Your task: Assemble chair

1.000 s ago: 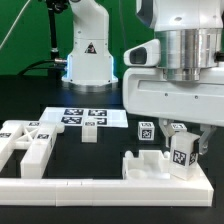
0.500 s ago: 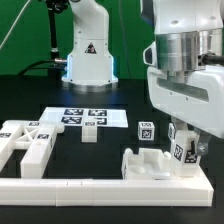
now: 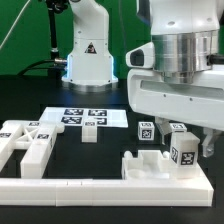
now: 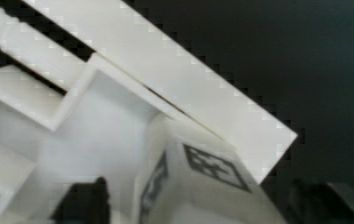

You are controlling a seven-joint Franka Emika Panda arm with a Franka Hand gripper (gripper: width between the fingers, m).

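Note:
My gripper [image 3: 186,150] is at the exterior view's right, opening around a short white tagged post [image 3: 182,154] of the chair. The post stands upright on the long white L-shaped rail [image 3: 90,185]. A blocky white chair part [image 3: 148,165] rests against the rail just left of the post. In the wrist view the post [image 4: 138,150] with its tag is in the space between my dark fingers [image 4: 89,200], and my gripper [image 4: 206,208] is half open around it. Two more tagged posts [image 3: 145,128] [image 3: 178,127] stand behind.
The marker board [image 3: 85,117] lies at the table's middle. Several white chair parts [image 3: 25,142] lie at the exterior view's left, and a small block [image 3: 90,132] sits by the board. The robot's base [image 3: 88,55] stands at the back.
The gripper body swung toward the exterior view's right and came back left. The released post stayed at nearly the same spot, a touch lower.

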